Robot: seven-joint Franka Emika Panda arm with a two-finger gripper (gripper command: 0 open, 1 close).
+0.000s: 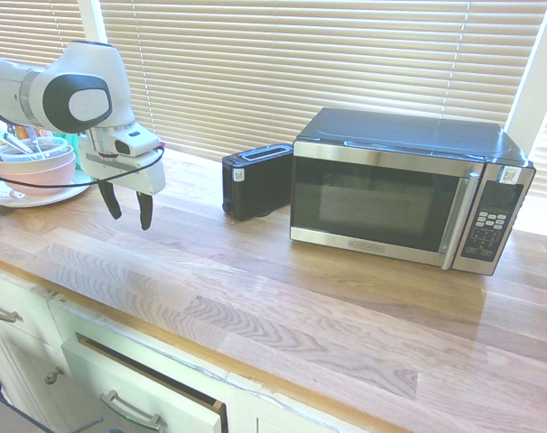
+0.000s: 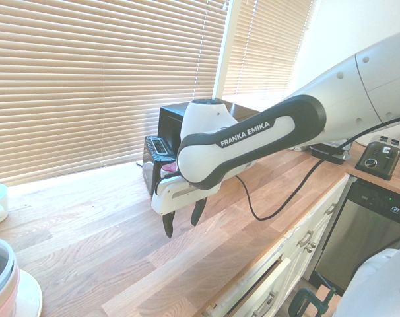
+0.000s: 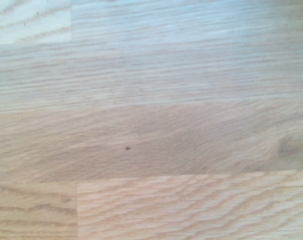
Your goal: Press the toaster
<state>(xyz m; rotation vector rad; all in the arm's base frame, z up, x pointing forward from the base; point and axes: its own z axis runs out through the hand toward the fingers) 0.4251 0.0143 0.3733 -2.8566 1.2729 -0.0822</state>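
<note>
Jaws stand wide and hold nothing; the gripper [image 1: 127,209] hangs pointing down above bare countertop [image 1: 282,298], well apart from the toaster [image 1: 256,181].

Only wood grain fills the wrist view. First exterior view alone gives the toaster whole: upright just beside the microwave [image 1: 407,188], slot up, its long axis running back toward the window blinds [image 1: 319,63]. Second exterior view has the arm covering part of it, leaving the slotted top in view.
</note>
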